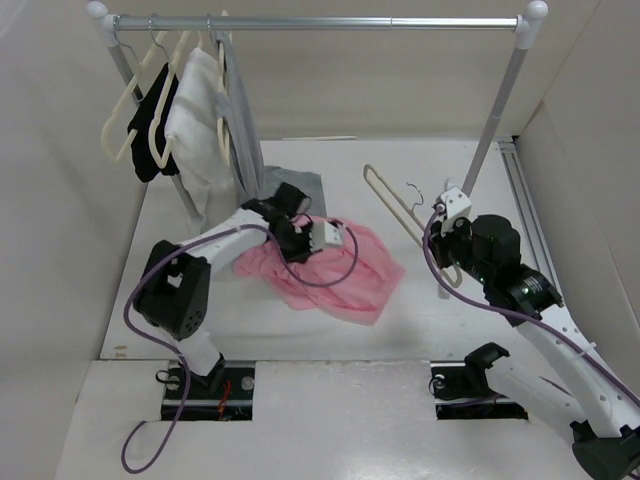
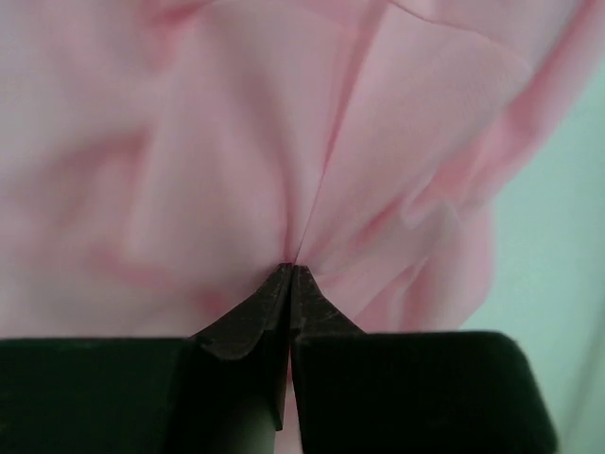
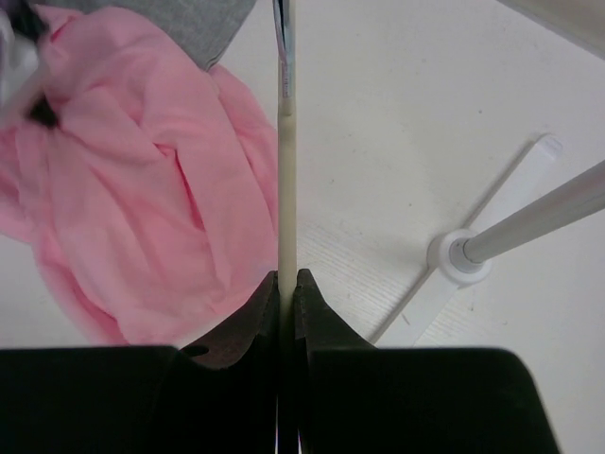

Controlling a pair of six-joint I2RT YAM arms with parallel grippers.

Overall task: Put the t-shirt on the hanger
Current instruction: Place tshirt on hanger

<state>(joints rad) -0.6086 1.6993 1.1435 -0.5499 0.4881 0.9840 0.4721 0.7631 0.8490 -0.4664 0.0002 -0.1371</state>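
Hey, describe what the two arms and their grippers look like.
The left arm and right arm have white tubular links and bulky black joints, with a purple cable looping along each. The left gripper and right gripper have black fingers tapering to narrow tips.

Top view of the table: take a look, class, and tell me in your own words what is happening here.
The left gripper is shut on a pinch of the pink t-shirt, which lies crumpled on the table. The right gripper is shut on the cream hanger, holding it to the right of the shirt. The shirt is not yet on the hanger.
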